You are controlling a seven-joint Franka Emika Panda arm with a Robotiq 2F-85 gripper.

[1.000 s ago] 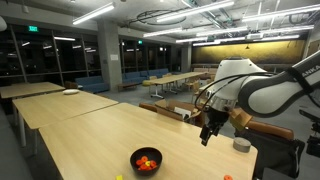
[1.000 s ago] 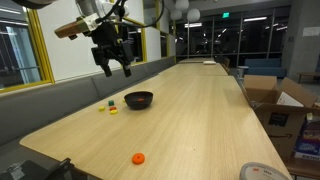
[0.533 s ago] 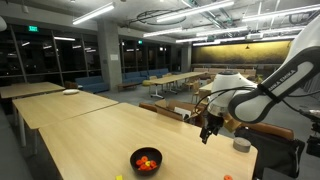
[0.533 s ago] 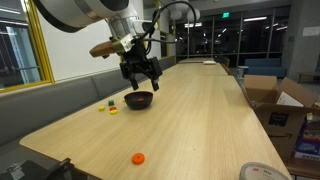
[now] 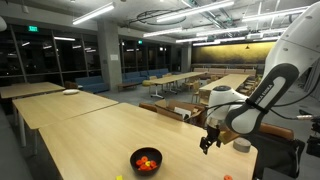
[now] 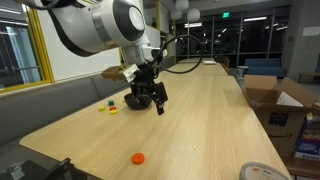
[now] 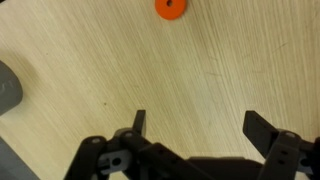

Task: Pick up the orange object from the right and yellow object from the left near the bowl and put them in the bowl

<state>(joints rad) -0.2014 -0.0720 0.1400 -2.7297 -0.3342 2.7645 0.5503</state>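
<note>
The black bowl (image 5: 146,160) stands on the long wooden table with red and orange pieces inside; in an exterior view (image 6: 131,101) my gripper partly covers it. The orange object (image 6: 138,158) lies on the table well away from the bowl, and it shows at the top of the wrist view (image 7: 171,8). The yellow object (image 6: 113,110) lies beside the bowl with a small green piece (image 6: 105,103) next to it. My gripper (image 6: 155,103) hangs open and empty a little above the table near the orange object; it also shows in an exterior view (image 5: 206,146) and the wrist view (image 7: 200,125).
A short grey cylinder (image 5: 241,146) stands near the table's end, and its edge shows at the left of the wrist view (image 7: 8,90). Cardboard boxes (image 6: 270,105) stand beside the table. More tables and chairs fill the room behind.
My gripper has come down from high above the table to a little above it, moving along the table. The objects have not moved.
</note>
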